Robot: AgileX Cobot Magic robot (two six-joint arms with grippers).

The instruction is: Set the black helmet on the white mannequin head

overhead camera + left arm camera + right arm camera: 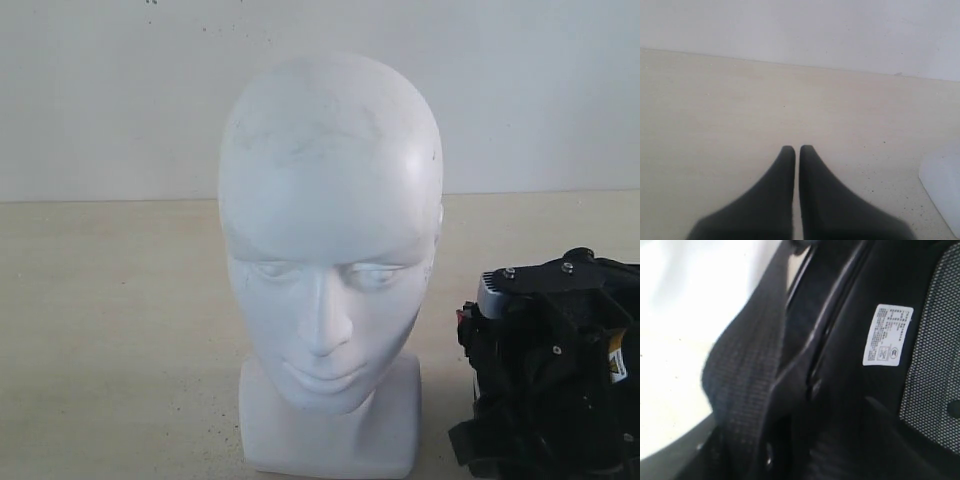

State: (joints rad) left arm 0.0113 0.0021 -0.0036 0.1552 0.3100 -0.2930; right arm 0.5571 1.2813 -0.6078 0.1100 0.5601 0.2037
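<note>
1. While the white mannequin head point(330, 250) stands bare mid-desk point(110, 330), the black helmet point(840, 390) fills the right wrist view, shell unseen.
2. Left hand point(797, 148) is closed, empty.
3. Right hand's point(550, 370) grip: cannot tell.

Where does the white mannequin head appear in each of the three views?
Exterior view: the white mannequin head fills the middle, facing the camera, bare on top.
Left wrist view: only a blurred white corner at the lower right edge, probably its base.
Right wrist view: not identifiable; helmet lining and strap fill the picture.
Shared landmark: the beige table, also in the left wrist view.
</note>
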